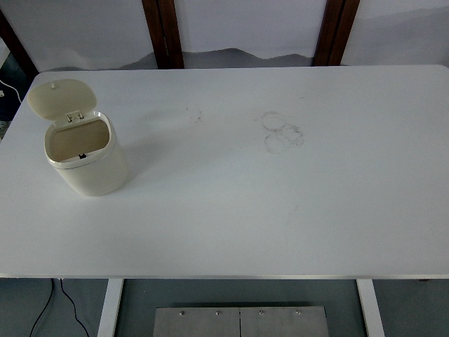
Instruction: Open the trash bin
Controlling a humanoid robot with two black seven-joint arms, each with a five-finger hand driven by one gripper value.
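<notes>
We counted one desk (231, 210), white, filling most of the frame. On it, at the left, we found one cream trash bin (88, 161) with one lid (60, 97), which stood open. Near the centre we saw one cluster of faint ring marks (282, 131). Along the top edge we counted two dark wooden posts (163, 31).

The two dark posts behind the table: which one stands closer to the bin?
The left post. It rises behind the table's far edge, near the open bin on the left side; the right post is well past the middle.
</notes>
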